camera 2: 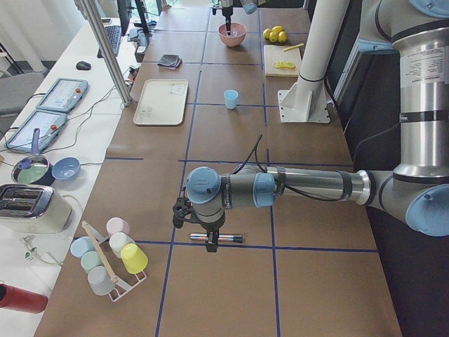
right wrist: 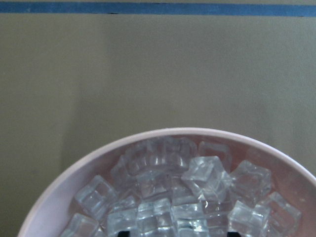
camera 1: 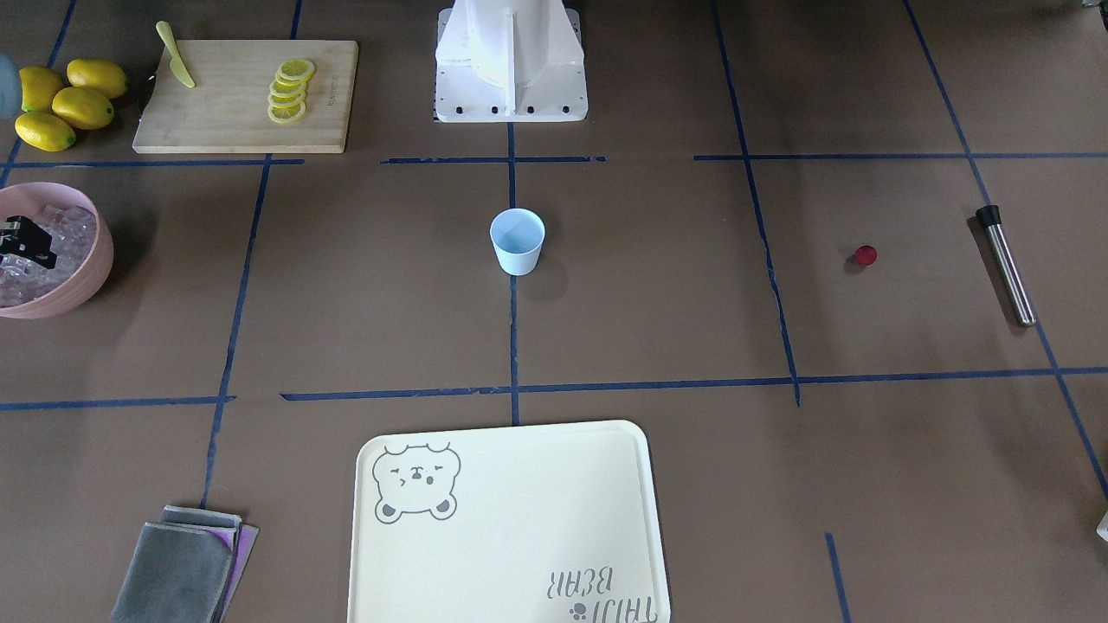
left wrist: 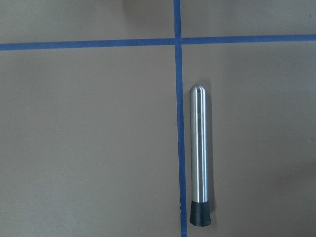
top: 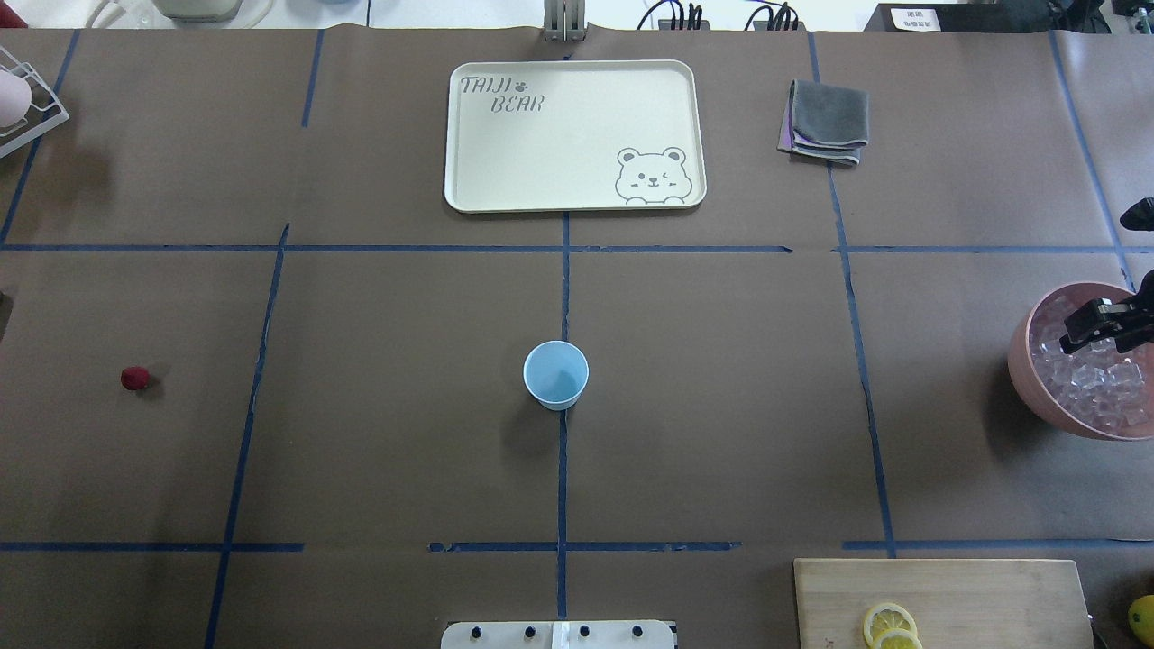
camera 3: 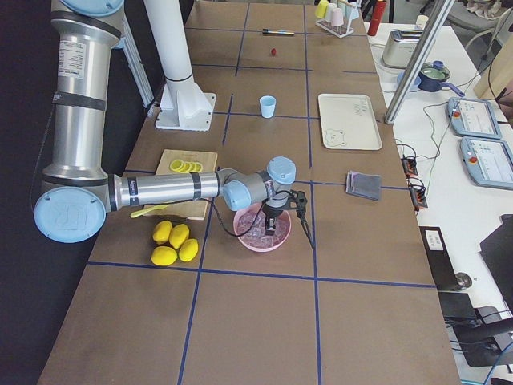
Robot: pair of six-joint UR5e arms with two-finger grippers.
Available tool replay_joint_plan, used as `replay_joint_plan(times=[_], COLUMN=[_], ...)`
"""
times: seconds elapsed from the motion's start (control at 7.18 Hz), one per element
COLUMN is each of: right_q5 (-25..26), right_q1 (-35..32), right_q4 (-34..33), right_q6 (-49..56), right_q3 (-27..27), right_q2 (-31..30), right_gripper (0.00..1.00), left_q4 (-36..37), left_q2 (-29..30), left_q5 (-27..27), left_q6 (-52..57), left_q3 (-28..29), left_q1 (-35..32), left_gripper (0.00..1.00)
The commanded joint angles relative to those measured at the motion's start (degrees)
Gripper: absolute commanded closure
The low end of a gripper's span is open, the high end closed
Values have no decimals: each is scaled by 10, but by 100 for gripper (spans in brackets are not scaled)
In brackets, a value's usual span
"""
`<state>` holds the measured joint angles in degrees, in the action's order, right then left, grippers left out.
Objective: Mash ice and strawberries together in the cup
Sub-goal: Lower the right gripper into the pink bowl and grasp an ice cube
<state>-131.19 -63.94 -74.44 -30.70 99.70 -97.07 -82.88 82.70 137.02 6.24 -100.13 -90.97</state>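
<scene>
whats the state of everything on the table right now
pale-blue plastic cup: upright, empty
pink bowl: upright, full of clear ice cubes
small dark-red strawberry: loose, apart from cup
black-tipped steel muddler: lying flat
cream bear tray: bare
right gripper: jaws open over ice

My surface [top: 406,451], brown with blue tape lines, carries the cup [top: 555,375] at its middle, the strawberry [top: 135,379], a steel rod [camera 1: 1006,265], cream tray [top: 559,153], folded cloths [top: 825,122], cutting board [camera 1: 234,112], lemons [camera 1: 82,105] and pink bowl [camera 1: 89,272].

Pale-blue cup [camera 1: 518,242], dark-red strawberry [camera 1: 866,255]
</scene>
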Motion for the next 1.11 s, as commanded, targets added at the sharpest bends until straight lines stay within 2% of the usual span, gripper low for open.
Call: replay_joint_plan(times=[0.0,0.28,0.42,0.84,0.98], right_q5=[1,1,1,-5,-13], right_q1=[-1,-8,-25,-50,-39], right_q4=[0,0,0,-7,-4], right_q6=[12,13,24,5,-96], right_q3=[1,3,6,63,85], right_q2=[0,2,2,38,68], right_gripper=[64,92,100,100,100], left_q4=[0,0,1,1,0], left_q2=[0,0,0,0,0], left_q5=[0,0,0,0,0], left_q6=[0,0,0,0,0], left_q3=[-1,-5,-7,-9,-9], left_q1=[0,0,0,0,0], left_gripper=[0,0,0,0,0])
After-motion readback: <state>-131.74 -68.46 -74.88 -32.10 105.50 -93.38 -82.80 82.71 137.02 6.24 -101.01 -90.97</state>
